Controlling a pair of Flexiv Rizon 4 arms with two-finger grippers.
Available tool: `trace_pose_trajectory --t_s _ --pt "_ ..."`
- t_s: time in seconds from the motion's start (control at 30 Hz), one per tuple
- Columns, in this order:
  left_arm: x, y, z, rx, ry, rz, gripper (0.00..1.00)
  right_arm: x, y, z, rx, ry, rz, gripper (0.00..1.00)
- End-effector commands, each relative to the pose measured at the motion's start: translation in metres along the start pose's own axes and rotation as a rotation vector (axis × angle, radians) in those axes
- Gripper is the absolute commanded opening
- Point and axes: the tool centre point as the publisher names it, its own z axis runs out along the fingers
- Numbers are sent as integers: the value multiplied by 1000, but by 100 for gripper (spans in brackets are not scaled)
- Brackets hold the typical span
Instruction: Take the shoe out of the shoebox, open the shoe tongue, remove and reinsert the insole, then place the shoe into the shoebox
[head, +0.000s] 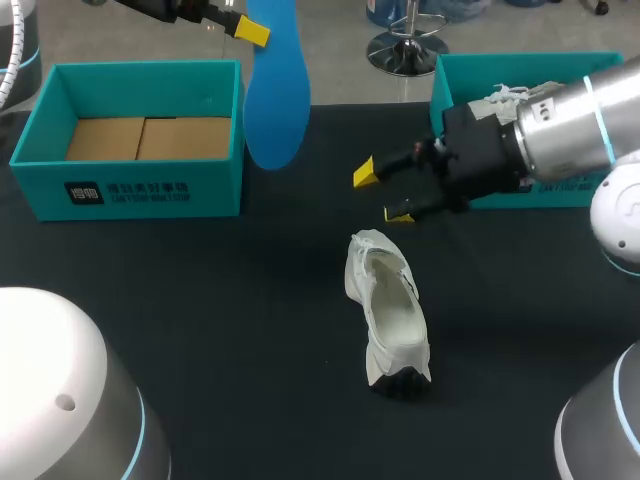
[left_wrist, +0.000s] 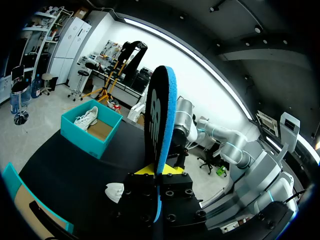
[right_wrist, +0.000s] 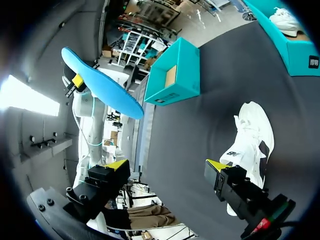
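Shoe (head: 388, 310) is out on the bench (head: 200, 300), tongue looks opened. Your left tool (head: 257, 34) grips the blue insole (head: 275, 90) aloft near the empty shoebox (head: 130, 185). Your right tool (head: 383, 193) hangs spread above the shoe. 2 steps left: reinsert, box.

The bench (head: 200, 320) is showing a flat, matte black top that is running unbroken to its far edge. Light is falling on it evenly from above, casting only soft shadows. In the wrist views, the surface is taking on a dull grey sheen.
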Motion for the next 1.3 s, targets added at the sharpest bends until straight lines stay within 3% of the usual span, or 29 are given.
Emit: trace_pose_trajectory --t_s 0.03,0.2,0.27,0.73,0.83,0.9,1.03,1.3 --pt "0 0 -1 -2 1 0 0 0 -4 8 -60 187 -6 100" --pt "0 0 -1 -2 1 0 0 7 3 10 -70 163 28 100" --pt "0 0 -1 -2 1 0 0 9 3 8 -91 100 37 100" --pt "0 0 -1 -2 1 0 0 9 3 8 -91 100 37 100" --pt "0 0 -1 -2 1 0 0 4 1 7 -62 202 133 100" --pt "0 0 -1 -2 1 0 0 1 0 6 -59 179 195 100" --pt "0 0 -1 -2 1 0 0 1 -1 1 -40 231 299 100" --pt "0 0 -1 -2 1 0 0 17 1 -6 31 312 416 100"
